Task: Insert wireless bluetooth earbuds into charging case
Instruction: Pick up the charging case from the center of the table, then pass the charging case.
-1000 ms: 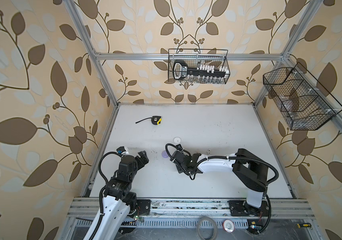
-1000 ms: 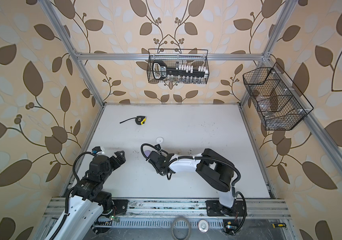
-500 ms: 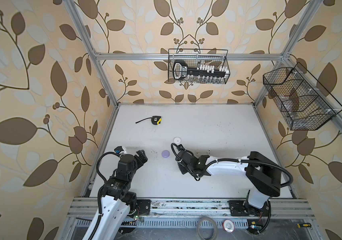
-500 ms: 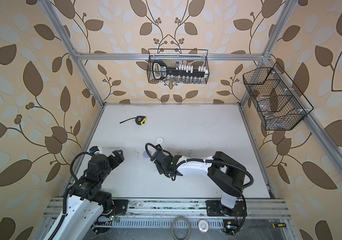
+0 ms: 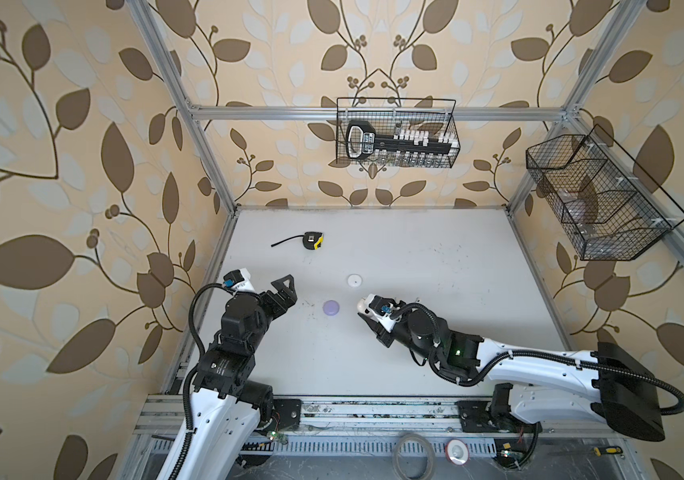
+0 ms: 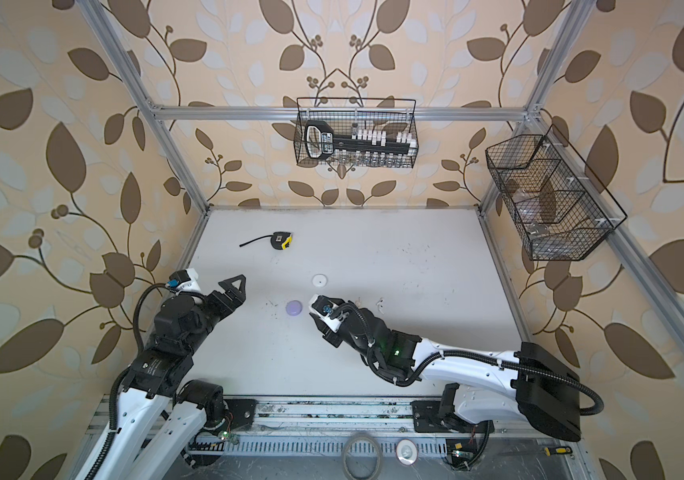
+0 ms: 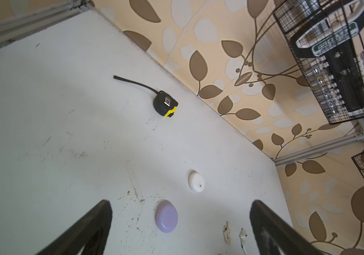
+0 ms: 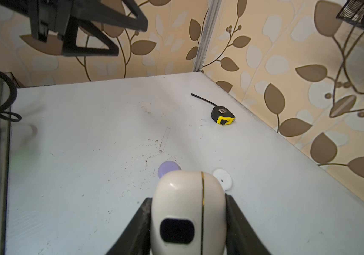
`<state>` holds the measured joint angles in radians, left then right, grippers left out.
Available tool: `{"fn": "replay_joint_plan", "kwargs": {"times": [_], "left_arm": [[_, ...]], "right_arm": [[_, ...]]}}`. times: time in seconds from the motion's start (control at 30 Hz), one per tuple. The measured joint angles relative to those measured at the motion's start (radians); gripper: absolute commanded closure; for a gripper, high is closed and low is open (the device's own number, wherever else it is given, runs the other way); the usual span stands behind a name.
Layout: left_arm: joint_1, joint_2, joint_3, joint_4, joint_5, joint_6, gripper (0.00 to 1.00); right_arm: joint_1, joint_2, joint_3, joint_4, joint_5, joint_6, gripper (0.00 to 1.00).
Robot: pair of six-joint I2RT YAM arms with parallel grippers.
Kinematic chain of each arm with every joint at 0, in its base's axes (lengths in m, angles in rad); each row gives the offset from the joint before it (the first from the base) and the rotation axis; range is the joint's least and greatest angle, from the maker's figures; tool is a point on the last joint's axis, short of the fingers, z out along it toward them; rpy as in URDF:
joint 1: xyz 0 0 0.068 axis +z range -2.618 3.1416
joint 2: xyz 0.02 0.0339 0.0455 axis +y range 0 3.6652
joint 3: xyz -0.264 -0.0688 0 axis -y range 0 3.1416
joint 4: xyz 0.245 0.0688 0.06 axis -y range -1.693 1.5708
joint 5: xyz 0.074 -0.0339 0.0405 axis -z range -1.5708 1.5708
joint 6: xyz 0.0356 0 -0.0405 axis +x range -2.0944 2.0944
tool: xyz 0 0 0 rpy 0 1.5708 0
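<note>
Right wrist: cream charging case (image 8: 187, 212) cut off by frame edge, hiding part of lilac case (image 8: 167, 166) | Left wrist: earbuds (image 7: 227, 234) too small to tell colour; left gripper (image 7: 181, 202) fingers (image 7: 92, 227) cropped

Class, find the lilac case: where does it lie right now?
In both top views the lilac case lies on the table left of centre, just nearer the robot than the white case.

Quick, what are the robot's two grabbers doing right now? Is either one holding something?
The left gripper: open, holding nothing.
The right gripper: shut on the cream charging case.
</note>
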<state>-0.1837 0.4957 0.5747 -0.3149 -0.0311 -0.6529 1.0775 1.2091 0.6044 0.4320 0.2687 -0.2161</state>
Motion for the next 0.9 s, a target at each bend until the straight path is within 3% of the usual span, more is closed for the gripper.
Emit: {"fn": "replay_joint_plan", "kwargs": {"times": [0.23,0.33,0.57,0.9], "left_arm": [[0.0,0.083,0.027,0.142,0.241,0.158,0.01],[0.0,0.157,0.071,0.176,0.378,0.208,0.01],[-0.027,0.28,0.047,0.318,0.682,0.214,0.12],[-0.12,0.359,0.058,0.351,0.81,0.267,0.27]], "right_arm": [[-0.098,-0.022,0.003,0.047,-0.14,-0.122,0.72],[-0.075,-0.056,0.002,0.045,-0.142,-0.165,0.74],[-0.029,-0.151,-0.058,0.092,-0.126,-0.246,0.76],[-0.099,-0.171,-0.054,0.109,-0.128,-0.3,0.76]]}}
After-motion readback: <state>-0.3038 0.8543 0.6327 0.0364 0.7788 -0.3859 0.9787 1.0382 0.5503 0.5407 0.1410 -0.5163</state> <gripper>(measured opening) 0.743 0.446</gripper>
